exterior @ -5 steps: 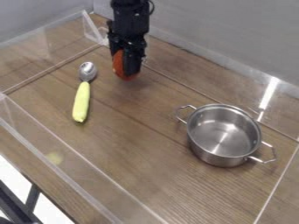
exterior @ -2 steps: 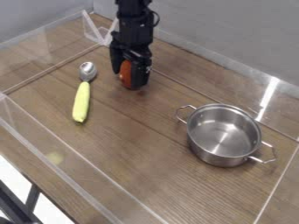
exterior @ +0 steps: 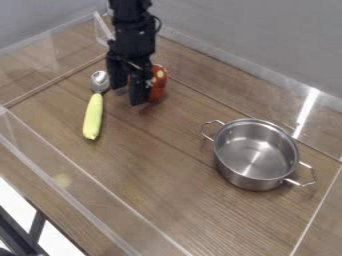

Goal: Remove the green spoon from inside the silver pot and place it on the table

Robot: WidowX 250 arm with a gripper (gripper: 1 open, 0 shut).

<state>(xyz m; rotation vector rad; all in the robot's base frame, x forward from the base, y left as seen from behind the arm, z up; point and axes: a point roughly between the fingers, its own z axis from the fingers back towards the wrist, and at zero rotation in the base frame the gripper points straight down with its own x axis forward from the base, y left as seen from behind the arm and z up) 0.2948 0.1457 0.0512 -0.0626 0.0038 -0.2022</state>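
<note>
The green spoon (exterior: 92, 115) lies flat on the table (exterior: 160, 190) at the left, its silver bowl (exterior: 99, 78) pointing to the back. The silver pot (exterior: 258, 152) stands at the right with nothing inside it. My gripper (exterior: 130, 92) points straight down just right of the spoon's bowl. Its black fingers (exterior: 140, 90) stand apart with nothing between them, so it is open. It is well away from the pot.
A red-brown rounded object (exterior: 158, 85) stands on the wood just right of my gripper, apart from the fingers. Low clear acrylic walls (exterior: 254, 70) run round the tabletop, and the back wall is close behind the arm.
The gripper opened and let go of the red-brown object, which now rests on the table. The arm then shifted left, closer to the spoon's bowl.
</note>
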